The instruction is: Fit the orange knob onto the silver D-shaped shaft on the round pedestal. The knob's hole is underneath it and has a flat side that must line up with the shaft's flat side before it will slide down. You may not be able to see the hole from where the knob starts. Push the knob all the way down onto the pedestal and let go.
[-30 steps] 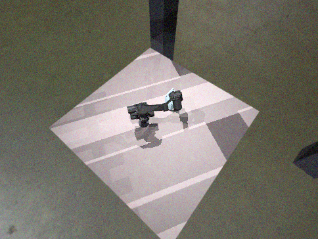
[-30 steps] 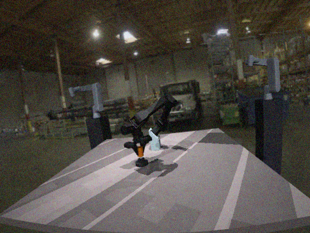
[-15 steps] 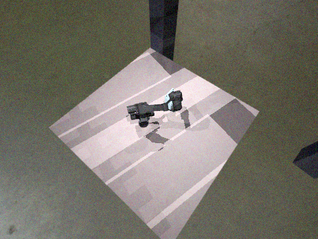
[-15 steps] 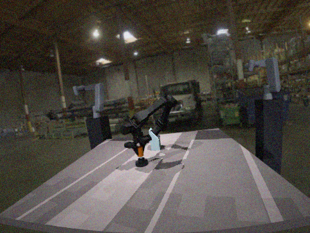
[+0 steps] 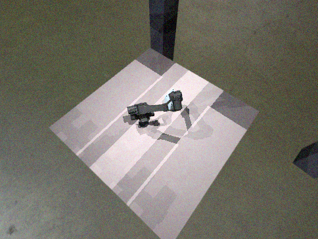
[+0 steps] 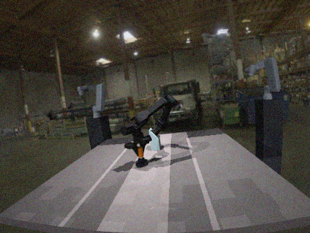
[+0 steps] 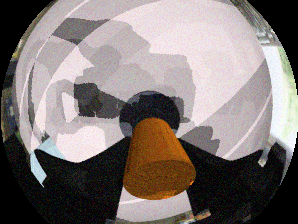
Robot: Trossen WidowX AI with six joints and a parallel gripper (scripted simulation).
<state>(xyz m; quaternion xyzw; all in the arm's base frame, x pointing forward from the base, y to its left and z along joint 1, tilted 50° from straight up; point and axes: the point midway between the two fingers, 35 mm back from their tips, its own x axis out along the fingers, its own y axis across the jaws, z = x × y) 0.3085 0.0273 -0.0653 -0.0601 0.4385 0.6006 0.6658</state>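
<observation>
The orange knob (image 6: 140, 153) (image 7: 159, 162) is upright between the fingers. My gripper (image 6: 140, 148) (image 7: 153, 142) is shut on it, with one black finger on each side. The dark round pedestal (image 5: 143, 123) (image 6: 141, 163) (image 7: 150, 104) is under the knob. In the exterior view the knob's lower end is at or just above the pedestal's top; I cannot tell whether they touch. The silver shaft, the hole underneath the knob and both flat sides are hidden. In the top view the arm hides the knob.
The table (image 5: 197, 171) (image 6: 208, 208) has light and dark bands and arm shadows on it. A pale blue part (image 5: 170, 100) (image 6: 155, 142) is at the arm's base, behind the pedestal. Dark posts (image 5: 163, 29) (image 6: 269, 128) stand outside the table's edges.
</observation>
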